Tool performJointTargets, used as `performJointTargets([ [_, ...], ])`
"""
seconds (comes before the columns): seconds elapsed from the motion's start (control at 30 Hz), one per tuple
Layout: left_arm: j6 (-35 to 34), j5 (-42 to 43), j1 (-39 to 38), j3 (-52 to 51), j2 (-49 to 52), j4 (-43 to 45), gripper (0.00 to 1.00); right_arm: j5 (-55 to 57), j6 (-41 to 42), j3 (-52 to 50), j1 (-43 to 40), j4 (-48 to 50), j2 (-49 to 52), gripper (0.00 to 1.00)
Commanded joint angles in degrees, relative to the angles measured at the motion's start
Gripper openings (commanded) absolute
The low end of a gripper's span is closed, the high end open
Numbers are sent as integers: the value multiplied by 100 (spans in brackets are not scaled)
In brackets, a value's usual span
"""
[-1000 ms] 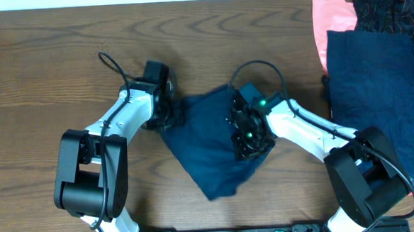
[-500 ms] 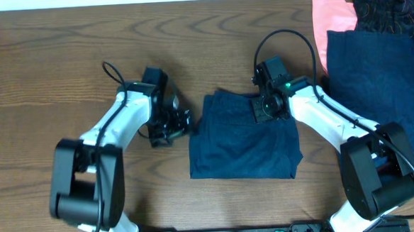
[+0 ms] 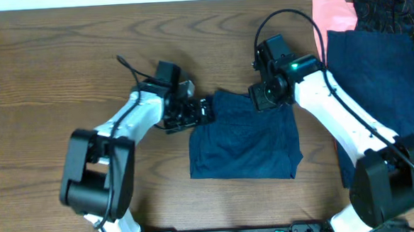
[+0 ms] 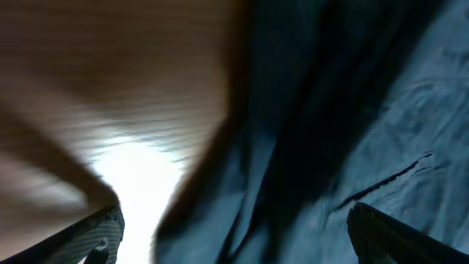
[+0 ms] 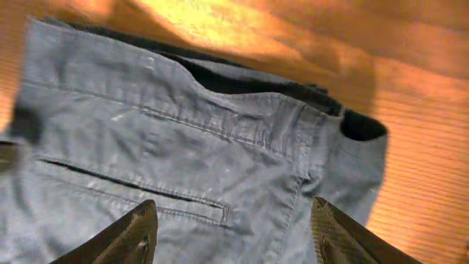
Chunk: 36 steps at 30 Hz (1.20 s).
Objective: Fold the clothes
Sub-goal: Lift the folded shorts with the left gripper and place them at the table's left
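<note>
Two things could spoil this fold, I judge. My left pincer (image 3: 204, 110) sits at the upper-left corner of the navy shorts (image 3: 244, 142). If it closes on only the top layer, or drags sideways, the layers beneath would slide apart and the edges would no longer line up. My right pincer (image 3: 264, 96), over the waistband (image 5: 220, 125) at the upper edge, could just as easily catch a single ply near the back pocket (image 5: 132, 183) and bunch the cloth. Both pincers are released, fingers spread wide with nothing held. The left wrist view is blurred, yet dark cloth fills the gap between the tips. The shorts lie in a rough rectangle at the middle of the table (image 3: 47, 53), reaching from my two pincers toward my base. They are well apart from the pile at the right: another navy piece (image 3: 372, 86), a coral-pink one (image 3: 329, 17) and a black patterned one (image 3: 389, 3).
</note>
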Motion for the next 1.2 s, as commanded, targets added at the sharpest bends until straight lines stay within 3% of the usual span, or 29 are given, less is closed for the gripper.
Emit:
performJointTargets([
  [0.0, 50, 310, -332, -15, 299, 168, 98, 103, -66, 144, 24, -63, -332, 66],
  [0.07, 33, 306, -544, -15, 442, 284, 100, 120, -66, 144, 17, -96, -422, 66],
  [0.1, 33, 306, -627, -15, 487, 345, 88, 120, -66, 146, 13, -129, -476, 65],
  [0.2, 33, 308, -765, -13, 525, 636, 45, 144, -66, 144, 13, -273, -647, 65],
  [0.27, 33, 289, -728, 4, 498, 863, 6, 199, -63, 146, 7, -363, -769, 64],
  [0.47, 7, 127, 225, 459, 267, 979, 6, 264, -63, 146, -153, -695, -1213, 64],
  [0.7, -59, 24, 2420, 1244, -63, 981, 6, 273, -66, 146, -404, -1058, -1655, 64],
  [0.9, -203, -61, 4286, 1340, -87, 946, 6, 291, -66, 144, -507, -1255, -1764, 64],
  [1.17, -205, -66, 5794, 1290, -70, 492, 6, 291, -63, 144, -505, -1224, -1762, 64],
])
